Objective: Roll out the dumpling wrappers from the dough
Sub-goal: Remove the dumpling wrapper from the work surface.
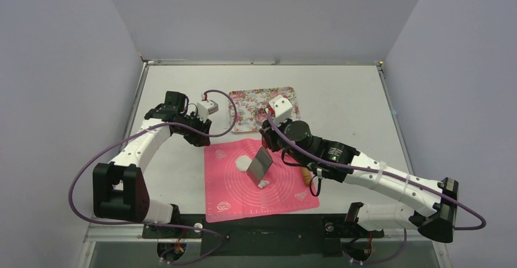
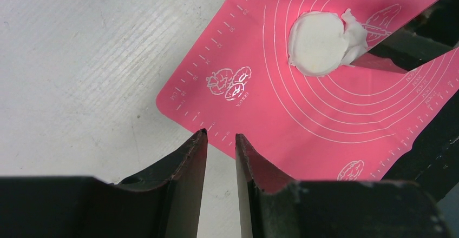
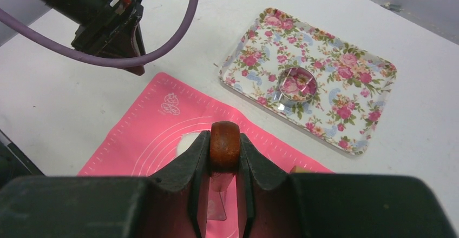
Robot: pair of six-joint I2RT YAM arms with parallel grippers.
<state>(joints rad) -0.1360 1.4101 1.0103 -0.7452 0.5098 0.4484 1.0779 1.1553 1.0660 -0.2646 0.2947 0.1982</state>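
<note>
The right jaws are pinching the round wooden handle (image 3: 224,143) of a metal scraper (image 1: 261,165), pressed in on both sides of it, with the metal end angled down onto the pink mat (image 1: 244,202). The left jaws are a little spread with nothing between them, hanging over the bench (image 1: 341,97) right by the mat's far left corner.

The dumpling wrapper (image 2: 318,43) lies flat on the mat, a bit left of the middle and just left of the scraper. It's got a ragged bit of dough (image 2: 354,30) stuck to its right side, and the scraper's edge looks to be right up against that bit. Another small white scrap (image 1: 263,184) sits at the scraper's near end.

My read is that this is the cleanup or lift step: getting the leftover off the disc, or the disc off the mat. I'd keep the scraper low, nearly flat, and slide it rather than chop. Soft dough smears, and a thin disc probably wrinkles or tears if shoved from the side. Silicone mats creep too, so the left jaws pressing that corner down could help. Go slow so the handle doesn't twist in the pinch.

Farther out, a flowery tray (image 3: 346,103) sits past the mat's far edge with the ring cutter (image 3: 296,84) on it.
</note>
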